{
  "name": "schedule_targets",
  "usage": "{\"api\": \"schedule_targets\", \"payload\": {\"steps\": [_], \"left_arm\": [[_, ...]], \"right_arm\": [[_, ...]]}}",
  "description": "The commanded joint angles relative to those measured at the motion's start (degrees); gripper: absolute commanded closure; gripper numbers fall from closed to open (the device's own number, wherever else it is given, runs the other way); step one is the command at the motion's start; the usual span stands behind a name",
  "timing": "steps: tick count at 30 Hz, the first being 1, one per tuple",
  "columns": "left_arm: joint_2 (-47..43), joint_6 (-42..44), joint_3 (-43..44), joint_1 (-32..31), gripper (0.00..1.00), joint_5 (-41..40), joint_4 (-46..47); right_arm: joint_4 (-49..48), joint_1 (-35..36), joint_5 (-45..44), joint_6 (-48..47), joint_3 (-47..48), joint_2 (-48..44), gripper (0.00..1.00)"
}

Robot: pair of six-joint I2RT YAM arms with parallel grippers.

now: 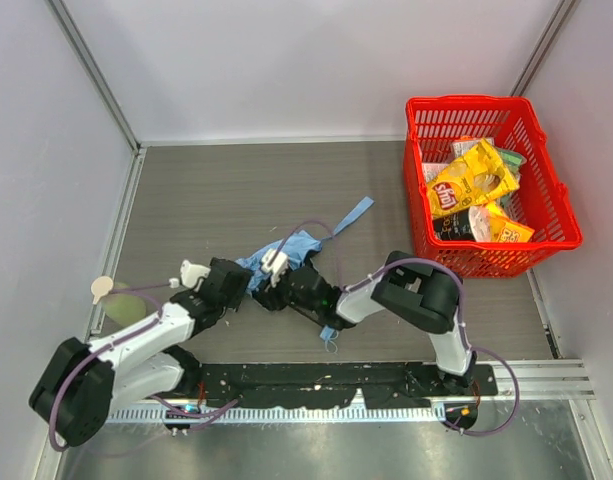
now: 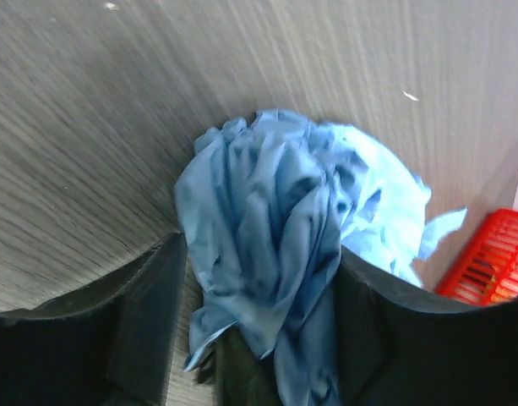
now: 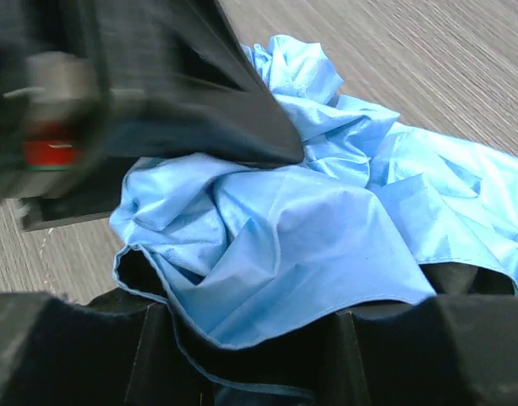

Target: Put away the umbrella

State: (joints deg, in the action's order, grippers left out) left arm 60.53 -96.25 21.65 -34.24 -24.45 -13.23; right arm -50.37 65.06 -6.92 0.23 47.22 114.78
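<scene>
The umbrella (image 1: 291, 250) lies near the front middle of the table as a crumpled sky-blue bundle, its strap (image 1: 351, 215) trailing toward the back right. My left gripper (image 1: 248, 282) reaches it from the left. In the left wrist view its jaws (image 2: 263, 271) stand on either side of the bunched fabric (image 2: 267, 220), with a strip of table showing beside the left finger (image 2: 149, 313). My right gripper (image 1: 278, 285) comes in from the right. In its wrist view the cloth (image 3: 284, 228) drapes over and between the jaws (image 3: 259, 338). A small blue loop (image 1: 329, 337) lies by the right forearm.
A red basket (image 1: 466, 103) holding snack bags (image 1: 468, 180) stands at the back right and also shows in the left wrist view (image 2: 495, 262). A beige round piece (image 1: 102, 288) and a pale disc (image 1: 126, 305) sit at the left edge. Walls enclose the table on three sides.
</scene>
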Motion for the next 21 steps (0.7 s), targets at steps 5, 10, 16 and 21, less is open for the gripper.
{"api": "schedule_targets", "payload": {"steps": [5, 10, 16, 21], "left_arm": [[-8.59, 6.85, -6.87, -0.65, 0.0, -3.42, 12.86], [-3.16, 10.28, -5.92, -0.48, 0.0, -1.04, 19.91], [4.06, 11.88, -3.19, -0.48, 0.0, -1.3, 23.78], [10.2, 10.91, -0.92, -0.48, 0.0, -3.06, 23.01]], "right_arm": [[10.12, -15.04, 26.92, 16.45, -1.88, 4.13, 0.99], [2.5, -21.02, 41.98, 26.65, -0.73, 10.27, 0.99], [-2.98, -23.75, 51.12, 36.5, 2.08, 15.64, 0.99], [0.96, -24.8, 57.27, 40.9, 6.91, 17.75, 0.99]]}}
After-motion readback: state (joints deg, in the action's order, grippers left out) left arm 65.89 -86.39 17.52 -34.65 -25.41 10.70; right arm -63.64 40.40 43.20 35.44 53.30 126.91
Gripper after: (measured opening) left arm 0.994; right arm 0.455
